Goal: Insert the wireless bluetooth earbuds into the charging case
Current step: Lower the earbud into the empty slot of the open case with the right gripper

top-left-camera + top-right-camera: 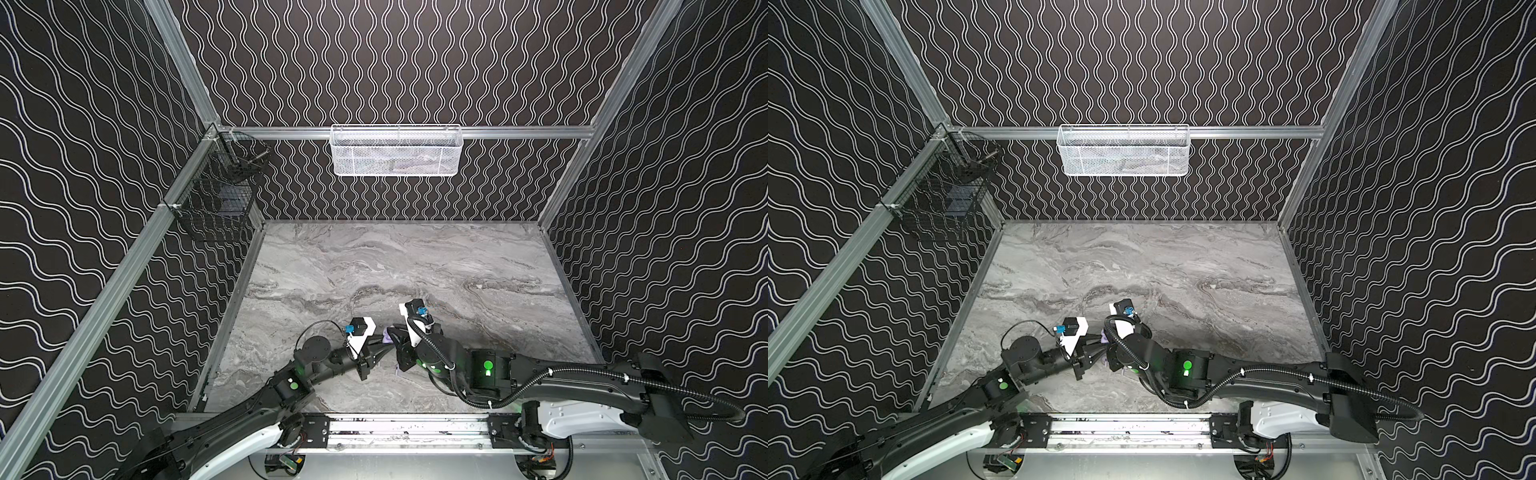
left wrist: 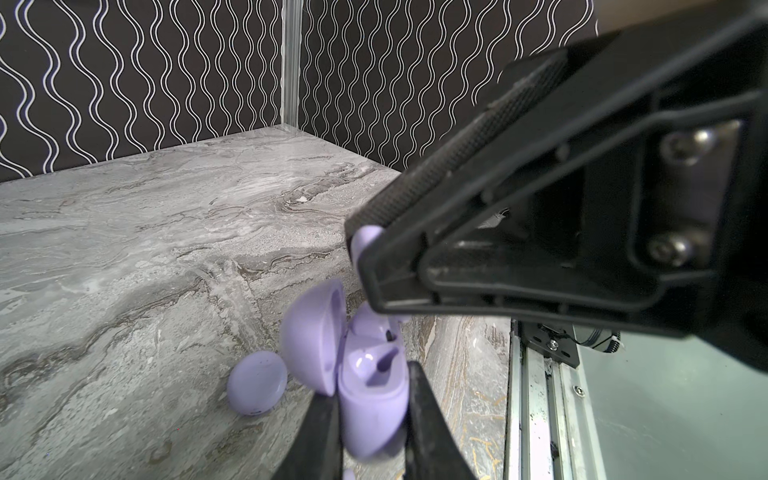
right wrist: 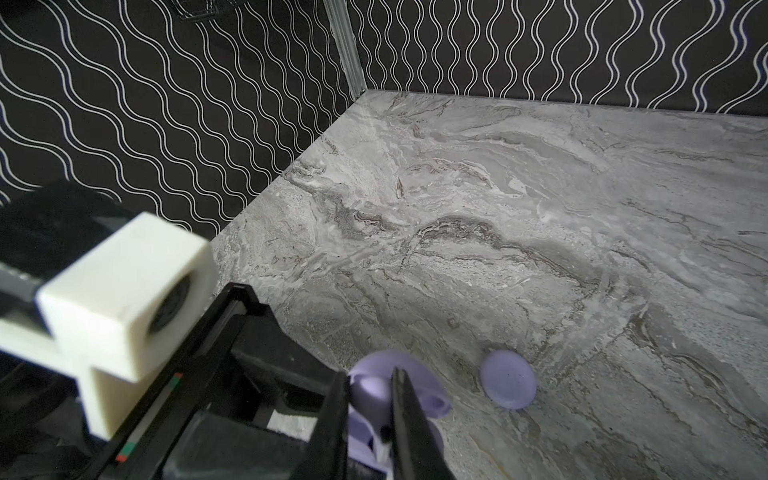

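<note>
My left gripper [image 2: 372, 386] is shut on the base of the open lavender charging case [image 2: 374, 411], held above the table with its lid [image 2: 311, 336] swung back. One earbud [image 2: 370, 322] sits in the case beside an empty socket [image 2: 384, 361]. My right gripper [image 3: 370, 376] is shut on another lavender earbud [image 3: 372, 395], directly over the open case [image 3: 428, 395]; the left wrist view shows that earbud [image 2: 366, 237] at its fingertips. In both top views the two grippers meet near the table's front centre, with only a sliver of the case [image 1: 387, 335] [image 1: 1105, 336] showing.
A second round lavender case [image 2: 257, 383] [image 3: 508, 379] lies closed on the marble table [image 1: 415, 266] just beyond the grippers. A white mesh basket [image 1: 395, 151] hangs on the back wall and a black wire basket [image 1: 216, 203] on the left wall. The metal rail [image 1: 407, 428] runs along the front edge.
</note>
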Motion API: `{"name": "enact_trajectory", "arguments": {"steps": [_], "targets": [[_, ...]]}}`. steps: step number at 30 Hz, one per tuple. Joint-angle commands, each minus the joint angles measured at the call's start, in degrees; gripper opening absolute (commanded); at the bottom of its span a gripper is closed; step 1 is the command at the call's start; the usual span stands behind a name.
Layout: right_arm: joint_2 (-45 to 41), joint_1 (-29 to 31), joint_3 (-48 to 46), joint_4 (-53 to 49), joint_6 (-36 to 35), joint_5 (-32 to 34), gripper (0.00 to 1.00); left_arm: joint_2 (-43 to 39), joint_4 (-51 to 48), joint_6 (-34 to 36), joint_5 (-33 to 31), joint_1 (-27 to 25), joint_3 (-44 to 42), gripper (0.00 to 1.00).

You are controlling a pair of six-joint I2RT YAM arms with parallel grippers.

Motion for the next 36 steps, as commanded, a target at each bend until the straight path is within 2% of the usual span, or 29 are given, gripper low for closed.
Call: {"name": "enact_trajectory", "arguments": {"steps": [1, 36], "targets": [[0.40, 0.08, 0.49, 2.09, -0.29, -0.35, 0.17, -0.17, 2.30, -0.08, 0.26, 0.05, 0.13, 0.00], [0.38, 0.07, -1.20, 3.85, 0.14, 0.34, 0.16, -0.12, 2.29, -0.07, 0.26, 0.05, 0.13, 0.00]]}}
